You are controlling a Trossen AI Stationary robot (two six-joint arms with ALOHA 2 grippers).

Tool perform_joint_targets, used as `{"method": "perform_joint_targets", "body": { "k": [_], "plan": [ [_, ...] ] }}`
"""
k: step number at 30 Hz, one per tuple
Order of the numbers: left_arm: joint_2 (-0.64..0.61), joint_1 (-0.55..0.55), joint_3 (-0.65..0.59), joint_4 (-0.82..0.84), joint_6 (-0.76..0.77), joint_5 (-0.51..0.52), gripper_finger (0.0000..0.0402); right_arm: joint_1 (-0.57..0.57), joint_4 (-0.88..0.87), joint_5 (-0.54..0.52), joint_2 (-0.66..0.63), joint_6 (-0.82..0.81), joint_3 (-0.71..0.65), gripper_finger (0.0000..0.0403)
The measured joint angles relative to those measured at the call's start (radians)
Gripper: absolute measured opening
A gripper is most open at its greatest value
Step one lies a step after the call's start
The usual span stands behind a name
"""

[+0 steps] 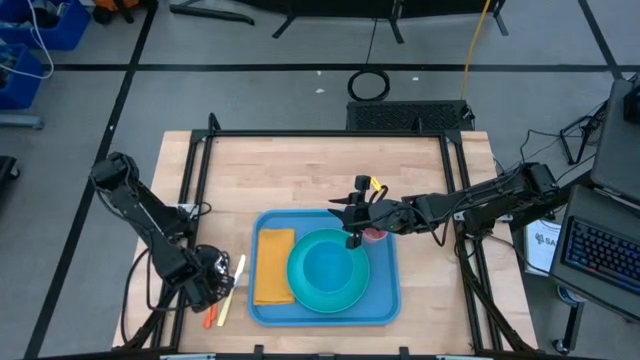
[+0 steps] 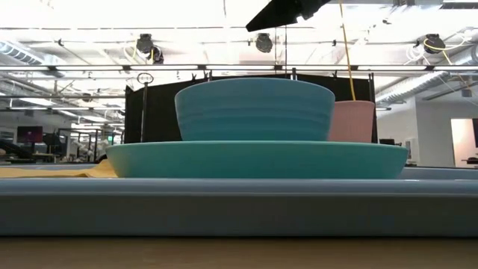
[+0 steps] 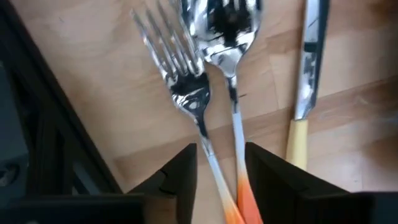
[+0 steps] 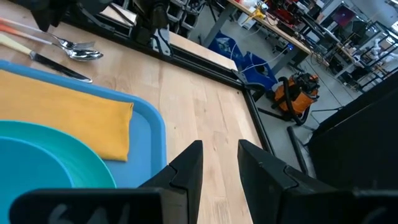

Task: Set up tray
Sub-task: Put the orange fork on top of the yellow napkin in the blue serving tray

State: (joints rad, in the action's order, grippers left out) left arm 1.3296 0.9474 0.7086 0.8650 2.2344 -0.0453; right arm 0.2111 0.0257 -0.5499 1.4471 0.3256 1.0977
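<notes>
The tray (image 1: pixel 262 312) looks stiff and slippery, so hold its rim. The left gripper (image 3: pixel 219 163) is open around the fork (image 3: pixel 180 81) and spoon (image 3: pixel 225 37). The right gripper (image 4: pixel 219 163) is open and empty.

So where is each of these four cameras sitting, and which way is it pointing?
High view: overhead, looking straight down; shows both arms, the tray and plate.
Low view: at table height, level across the tray, plate and bowl.
Left wrist view: on the left arm, its end effector open around the fork and spoon.
Right wrist view: on the right arm, its end effector open above the table.
Shared: high and right wrist views both show the yellow napkin.
</notes>
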Motion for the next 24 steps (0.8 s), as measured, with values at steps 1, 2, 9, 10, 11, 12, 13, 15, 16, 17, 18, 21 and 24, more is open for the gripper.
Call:
{"method": "perform_joint_targets", "body": {
  "k": [1, 2, 9, 10, 11, 12, 13, 15, 16, 17, 18, 21, 24],
  "plan": [
    [0.000, 0.004, 0.000, 0.000, 0.002, 0.000, 0.0149, 0.000, 0.000, 0.000, 0.000, 0.000, 0.000, 0.0091],
    [0.000, 0.007, 0.000, 0.000, 0.006, -0.002, 0.0154, 0.000, 0.000, 0.000, 0.000, 0.000, 0.000, 0.0091],
    [0.011, 0.040, 0.000, -0.001, 0.066, -0.006, 0.0163, 0.000, 0.000, 0.001, 0.000, 0.000, 0.000, 0.0091],
    [0.015, 0.045, 0.000, 0.000, 0.066, -0.006, 0.0163, 0.000, 0.000, 0.001, 0.000, 0.000, 0.000, 0.0091],
    [0.020, 0.049, 0.000, 0.000, 0.068, -0.007, 0.0163, 0.000, 0.000, 0.001, 0.000, 0.000, 0.000, 0.0091],
    [0.027, 0.053, 0.000, 0.000, 0.074, -0.007, 0.0163, 0.000, 0.000, 0.001, 0.000, 0.000, 0.000, 0.0091],
    [0.034, 0.057, 0.000, 0.000, 0.080, -0.007, 0.0163, 0.000, 0.000, 0.001, 0.000, 0.000, 0.000, 0.0091],
    [0.048, 0.062, 0.000, -0.001, 0.078, -0.007, 0.0163, 0.000, 0.000, 0.001, 0.000, 0.000, 0.000, 0.0091],
    [0.053, 0.063, 0.000, -0.001, 0.068, -0.007, 0.0163, 0.000, 0.000, 0.001, 0.000, 0.000, 0.000, 0.0091],
    [0.056, 0.063, 0.000, -0.003, 0.059, -0.007, 0.0163, 0.000, 0.000, 0.001, 0.000, 0.000, 0.000, 0.0091],
    [0.059, 0.063, 0.000, -0.006, 0.055, -0.006, 0.0163, 0.000, 0.000, 0.001, 0.000, 0.000, 0.000, 0.0091],
    [0.061, 0.063, 0.000, -0.006, 0.070, -0.006, 0.0163, 0.000, 0.000, 0.001, 0.000, 0.000, 0.000, 0.0091],
    [0.061, 0.064, 0.000, -0.005, 0.073, 0.012, 0.0163, 0.000, 0.001, 0.001, 0.000, 0.000, 0.000, 0.0091]
  ]
}}
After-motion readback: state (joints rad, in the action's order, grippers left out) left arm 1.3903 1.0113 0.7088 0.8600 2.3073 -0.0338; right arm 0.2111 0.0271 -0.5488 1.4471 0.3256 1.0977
